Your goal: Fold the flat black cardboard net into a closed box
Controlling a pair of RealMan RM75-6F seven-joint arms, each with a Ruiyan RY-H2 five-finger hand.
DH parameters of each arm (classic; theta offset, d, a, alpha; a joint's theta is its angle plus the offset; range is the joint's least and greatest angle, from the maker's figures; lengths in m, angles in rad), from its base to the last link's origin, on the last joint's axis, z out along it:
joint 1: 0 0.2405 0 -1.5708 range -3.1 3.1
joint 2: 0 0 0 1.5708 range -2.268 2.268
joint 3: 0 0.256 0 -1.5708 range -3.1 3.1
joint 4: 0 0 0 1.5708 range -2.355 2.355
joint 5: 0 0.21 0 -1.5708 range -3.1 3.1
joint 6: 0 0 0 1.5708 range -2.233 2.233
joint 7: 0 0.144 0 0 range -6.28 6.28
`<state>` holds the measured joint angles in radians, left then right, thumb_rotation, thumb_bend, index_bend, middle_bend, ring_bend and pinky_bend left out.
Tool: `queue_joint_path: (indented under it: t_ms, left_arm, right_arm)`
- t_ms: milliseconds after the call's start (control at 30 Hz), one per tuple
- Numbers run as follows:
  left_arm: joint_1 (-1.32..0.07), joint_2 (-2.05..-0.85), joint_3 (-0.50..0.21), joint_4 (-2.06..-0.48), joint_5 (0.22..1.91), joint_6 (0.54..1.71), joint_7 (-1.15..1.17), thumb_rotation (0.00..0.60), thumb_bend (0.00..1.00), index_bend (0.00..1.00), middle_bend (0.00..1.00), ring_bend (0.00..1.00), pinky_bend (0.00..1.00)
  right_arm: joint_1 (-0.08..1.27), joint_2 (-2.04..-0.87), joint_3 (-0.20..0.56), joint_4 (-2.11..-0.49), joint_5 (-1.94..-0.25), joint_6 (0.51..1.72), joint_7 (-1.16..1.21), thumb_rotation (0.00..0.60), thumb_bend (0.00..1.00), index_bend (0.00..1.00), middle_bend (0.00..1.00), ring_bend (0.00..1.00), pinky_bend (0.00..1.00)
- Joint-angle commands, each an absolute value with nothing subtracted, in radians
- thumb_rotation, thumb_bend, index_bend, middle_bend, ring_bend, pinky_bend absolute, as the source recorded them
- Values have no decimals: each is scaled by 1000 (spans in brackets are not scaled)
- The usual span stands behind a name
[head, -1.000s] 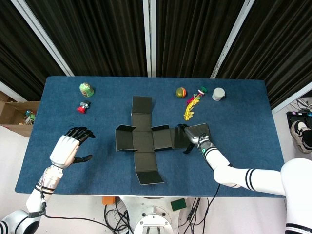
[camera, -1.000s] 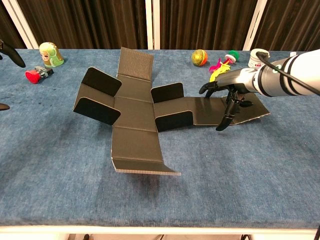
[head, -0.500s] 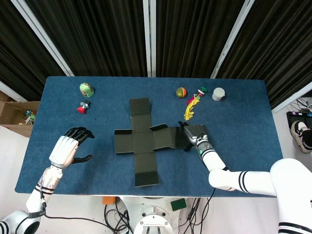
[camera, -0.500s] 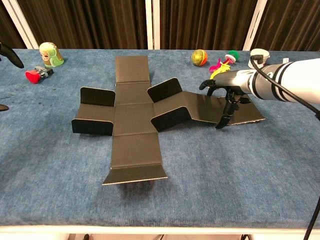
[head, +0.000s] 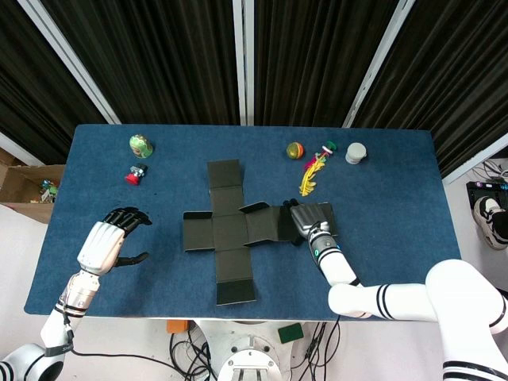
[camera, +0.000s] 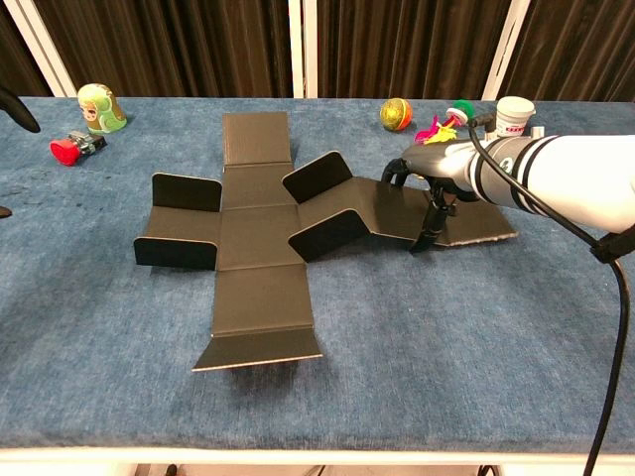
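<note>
The black cardboard net (head: 230, 232) lies cross-shaped on the blue table, mostly flat, with its side flaps (camera: 316, 177) standing partly up. My right hand (head: 306, 220) grips the net's right-end panel (camera: 474, 223), fingers curled over its top and thumb (camera: 425, 236) down at its front edge. In the chest view the right hand (camera: 429, 175) hides part of that panel. Well left of the net, my left hand (head: 105, 242) hovers over the table with its fingers apart and nothing in it. Only its dark fingertips (camera: 20, 107) show in the chest view.
A green doll (head: 140, 144) and a red toy (head: 135, 174) sit at the back left. A ball (head: 294, 150), a yellow-pink feather toy (head: 311, 175) and a white cup (head: 355, 152) sit at the back right, just behind my right hand.
My right hand has moved left with the net, sliding and turning it until it lies squarer to the table. The near flap has sunk flatter. The left hand has stayed put.
</note>
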<state>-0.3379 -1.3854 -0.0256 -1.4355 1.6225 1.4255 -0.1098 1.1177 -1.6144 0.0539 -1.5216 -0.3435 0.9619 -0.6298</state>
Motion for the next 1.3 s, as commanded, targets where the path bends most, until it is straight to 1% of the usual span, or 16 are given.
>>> queue_joint_path:
  t_ms: [33,200,300,367,400,433,500,567,667,733,933,1167,1300]
  left_arm:
    - [-338,-1386,-26,-1434,1625,1426,-111,600,24,356,304,223,247]
    - [-346,-1394,-25,-1418,1602,1389,-118,600,24,357,298,223,261]
    - [-358,-1408,-30,-1389,1546,1318,-100,600,24,354,283,261,326]
    - [-366,-1423,-29,-1368,1524,1281,-82,600,24,340,275,361,445]
    - [-371,-1435,-27,-1352,1516,1261,-63,600,25,321,265,436,559]
    - [-376,-1445,-25,-1336,1512,1249,-42,600,25,299,251,491,661]
    - [-385,-1468,-23,-1307,1500,1222,7,600,26,252,218,554,800]
    - [-397,-1500,-27,-1279,1485,1195,54,600,26,188,166,593,888]
    - [-417,-1550,-43,-1241,1454,1157,109,600,25,78,101,602,929]
    - [-430,-1598,-69,-1207,1436,1159,122,600,22,39,63,602,947]
    - [-474,-1709,-131,-1125,1408,1167,128,600,0,26,46,601,963]
    - [-517,-1765,-151,-1078,1408,1150,99,600,0,26,46,598,962]
    - [-537,-1786,-149,-1041,1415,1143,126,600,0,26,46,597,962]
  right_arm:
    - [1099,-1609,69,-1539,-373,984,-620,600,241,332,187,719,925]
    - [1061,-1602,70,-1548,-477,1024,-594,600,254,340,252,724,933]
    - [1043,-1591,73,-1556,-533,1032,-584,600,267,343,286,726,938]
    - [1037,-1584,77,-1556,-551,1032,-584,600,273,345,303,726,940]
    - [1033,-1582,80,-1553,-560,1030,-582,600,273,346,309,726,941]
    - [1030,-1580,83,-1550,-566,1028,-582,600,273,346,313,727,941]
    - [1026,-1577,85,-1545,-577,1021,-582,600,270,346,316,727,941]
    - [1022,-1579,86,-1538,-589,1014,-586,600,270,347,317,727,941]
    - [1015,-1588,87,-1523,-602,1001,-587,600,273,348,319,726,941]
    - [1012,-1595,88,-1509,-606,989,-589,600,273,349,320,726,941]
    - [1005,-1610,94,-1483,-611,969,-599,600,274,349,318,727,941]
    - [997,-1617,108,-1476,-618,957,-602,600,274,349,318,727,941]
    - [992,-1618,113,-1474,-624,951,-603,600,275,349,318,726,941]
